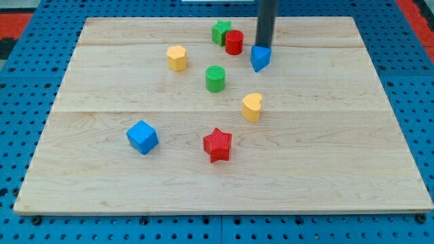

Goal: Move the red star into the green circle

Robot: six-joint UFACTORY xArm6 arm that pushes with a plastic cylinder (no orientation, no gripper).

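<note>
While the red star (218, 144) sits low-centre on the wooden board (380, 169), it's flat on the wood and touching nothing. Green circle (215, 78), a short upright cylinder, stands well above it toward the view's top, almost straight up from the star, w/ bare board between the two.

Closest neighbour to the star is the yellow heart (251, 107), up and to the view's right, roughly between star and circle in height but off to the right of both. Blue cube (142, 137) lies to the star's left at abt the same height, well apart from it.

Further up: yellow hexagon-ish block (177, 58) is up-left of the green circle, apart from it. Near the view's top edge, a red cylinder (234, 42) stands just beside a green block (220, 31), shape hard to make out; the two look to be touching or nearly so, can't tell which. Right of the red cylinder is a blue block (260, 58), pointed, shape unclear.

My tip (263, 46) is at the top of that blue block, touching or just behind it, can't tell which. Rod rises straight out of the view's top. Tip is well apart from the red star, far up and to the right of it, and up-right of the green circle. No jaws on this rig, just the bare rod, so nothing is held.

Blue pegboard (27, 102) surrounds the board.
</note>
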